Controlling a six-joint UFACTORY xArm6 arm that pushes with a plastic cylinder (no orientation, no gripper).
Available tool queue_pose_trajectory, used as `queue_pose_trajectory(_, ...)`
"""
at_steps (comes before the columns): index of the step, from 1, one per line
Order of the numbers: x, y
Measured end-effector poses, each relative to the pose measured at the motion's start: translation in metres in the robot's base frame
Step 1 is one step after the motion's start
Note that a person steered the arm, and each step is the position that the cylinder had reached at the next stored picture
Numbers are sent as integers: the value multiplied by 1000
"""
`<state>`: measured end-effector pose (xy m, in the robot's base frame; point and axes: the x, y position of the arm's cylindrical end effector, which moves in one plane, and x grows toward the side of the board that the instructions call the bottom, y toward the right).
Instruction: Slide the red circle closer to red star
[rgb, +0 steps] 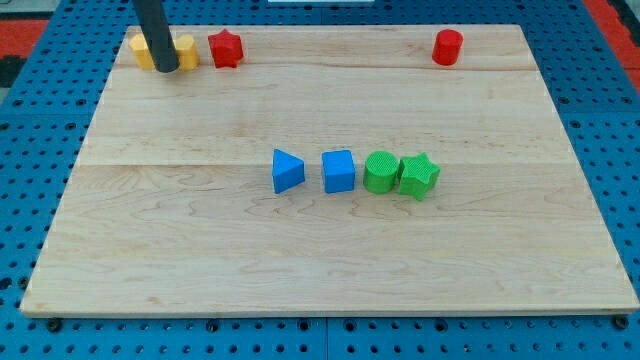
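The red circle sits near the view's top right on the wooden board. The red star sits near the view's top left, far from the circle. My dark rod comes down at the top left and my tip rests between two yellow blocks, just left of the red star and far left of the red circle.
In the middle of the board stand a blue triangle, a blue cube, a green circle and a green star in a row. Blue pegboard surrounds the board.
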<state>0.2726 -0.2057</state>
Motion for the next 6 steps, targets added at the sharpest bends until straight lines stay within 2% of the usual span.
queue_pose_trajectory(1, 38, -3)
queue_pose_trajectory(3, 57, 273)
queue_pose_trajectory(4, 40, 417)
queue_pose_trajectory(5, -6, 477)
queue_pose_trajectory(6, -31, 423)
